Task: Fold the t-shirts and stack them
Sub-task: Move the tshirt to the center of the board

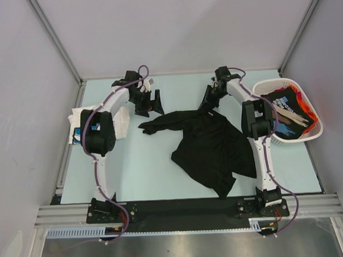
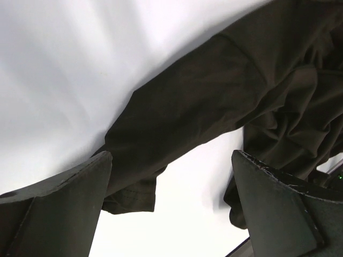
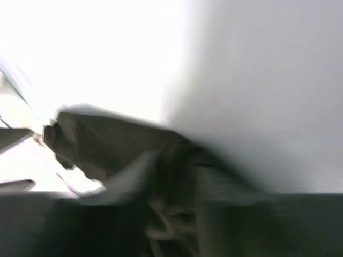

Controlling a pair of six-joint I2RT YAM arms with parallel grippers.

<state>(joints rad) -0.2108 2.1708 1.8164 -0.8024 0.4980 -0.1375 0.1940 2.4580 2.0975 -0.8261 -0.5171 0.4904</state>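
A large black t-shirt (image 1: 212, 144) lies crumpled in the middle of the table, one sleeve (image 1: 154, 126) stretched out to the left. My left gripper (image 1: 149, 104) hangs open just beyond that sleeve. In the left wrist view the sleeve (image 2: 187, 118) runs across in front of the left gripper (image 2: 171, 155), and nothing is between its fingers. My right gripper (image 1: 209, 101) is down on the shirt's far edge. The right wrist view is blurred: dark cloth (image 3: 107, 144) fills the narrow gap of the right gripper (image 3: 171, 176). A folded white t-shirt (image 1: 121, 124) lies at the left.
A white slotted basket (image 1: 261, 87) at the right edge holds more t-shirts (image 1: 290, 109), dark printed and orange. The left arm's elbow (image 1: 98, 137) sits over the white shirt. Metal frame posts and grey walls close in the back and sides.
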